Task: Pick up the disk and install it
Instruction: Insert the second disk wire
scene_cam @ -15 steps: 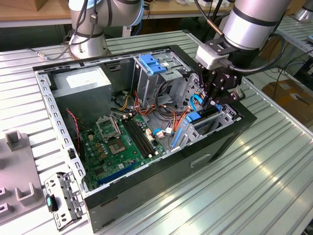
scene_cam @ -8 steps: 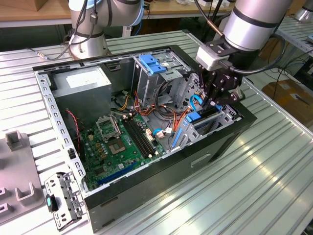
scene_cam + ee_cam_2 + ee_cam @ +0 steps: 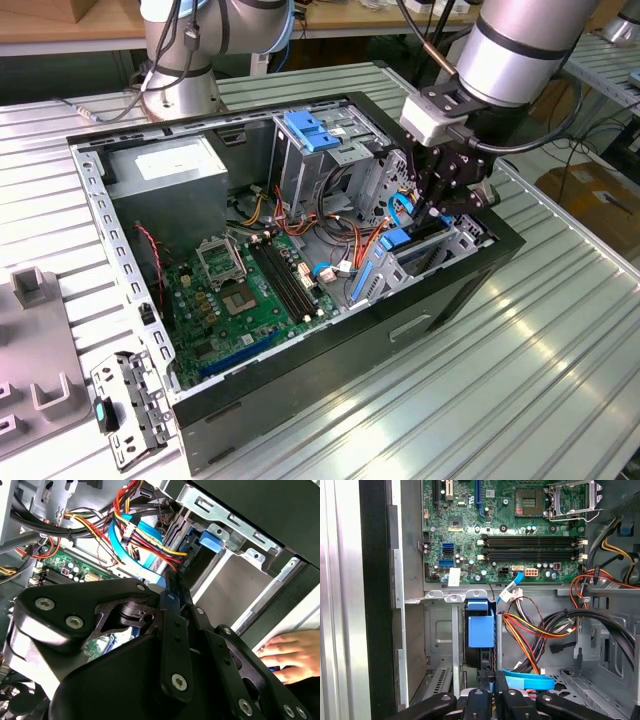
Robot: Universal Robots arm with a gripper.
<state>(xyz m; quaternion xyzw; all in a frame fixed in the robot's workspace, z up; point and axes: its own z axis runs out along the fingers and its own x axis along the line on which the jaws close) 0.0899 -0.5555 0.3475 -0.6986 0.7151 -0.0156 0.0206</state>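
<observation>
The disk (image 3: pixel 398 240) stands on edge in the drive bay at the open computer case's exterior-view right, its blue plastic rail end showing. In the first wrist view that blue end (image 3: pixel 480 626) sits in the slot just beyond my fingertips. My gripper (image 3: pixel 432 222) reaches down into that bay right over the disk. Its black fingers (image 3: pixel 485 680) are drawn close together, with only a thin gap between them, and they do not wrap around the disk. In the second wrist view the gripper (image 3: pixel 173 586) points toward the bay's metal frame.
Orange, red and blue cables (image 3: pixel 530 630) crowd the space beside the bay. The motherboard (image 3: pixel 250 290), grey power-supply box (image 3: pixel 165 170) and tall cage with blue latch (image 3: pixel 310 130) fill the case. A loose bracket (image 3: pixel 125 405) lies on the table. A person's hand (image 3: pixel 285 655) is nearby.
</observation>
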